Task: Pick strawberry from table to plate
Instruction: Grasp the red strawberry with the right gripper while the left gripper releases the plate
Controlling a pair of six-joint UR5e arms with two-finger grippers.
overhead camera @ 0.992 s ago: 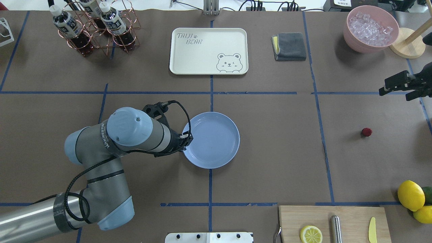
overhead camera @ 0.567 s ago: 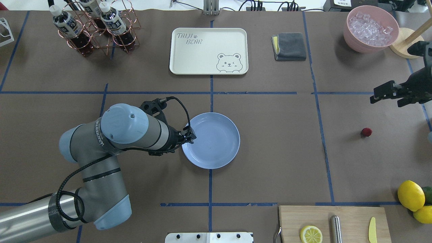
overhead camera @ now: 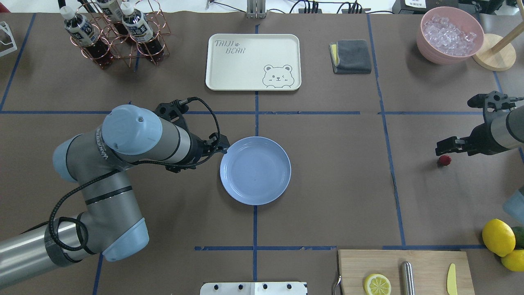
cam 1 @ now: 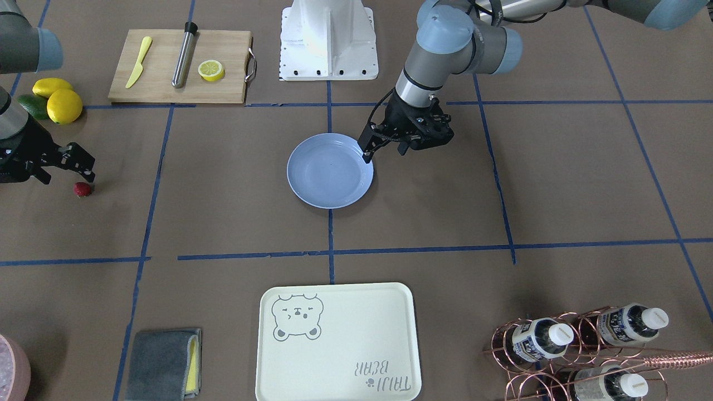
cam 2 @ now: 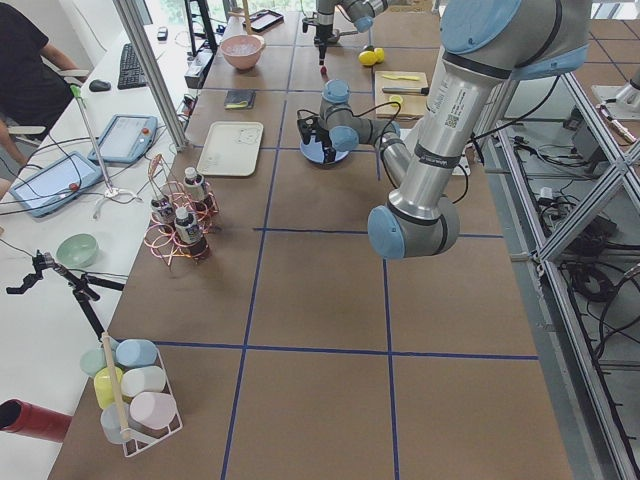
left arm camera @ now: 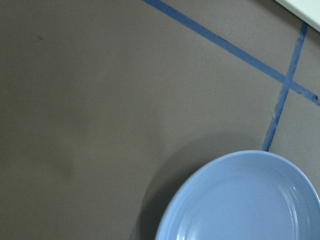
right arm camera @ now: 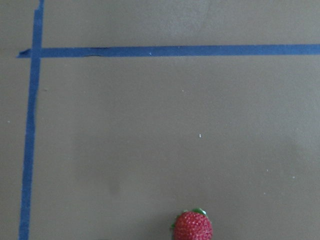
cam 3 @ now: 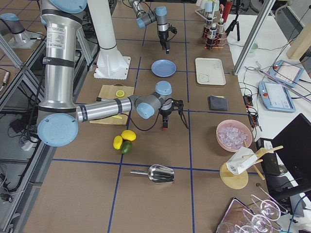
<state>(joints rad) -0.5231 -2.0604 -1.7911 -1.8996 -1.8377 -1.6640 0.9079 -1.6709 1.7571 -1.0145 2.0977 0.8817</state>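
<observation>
At mid-desk you had the strawberry (overhead camera: 444,160) lying on the robot's right, well apart from the plate (overhead camera: 255,170). The right end effector (cam 1: 69,171) hung close by the berry. The front-facing view showed its fingers spread and empty, while its wrist view caught just the berry at the lower edge. The left end effector (cam 1: 384,150), also open, sat by the plate's rim. The bear tray (overhead camera: 253,61) lay farther off
</observation>
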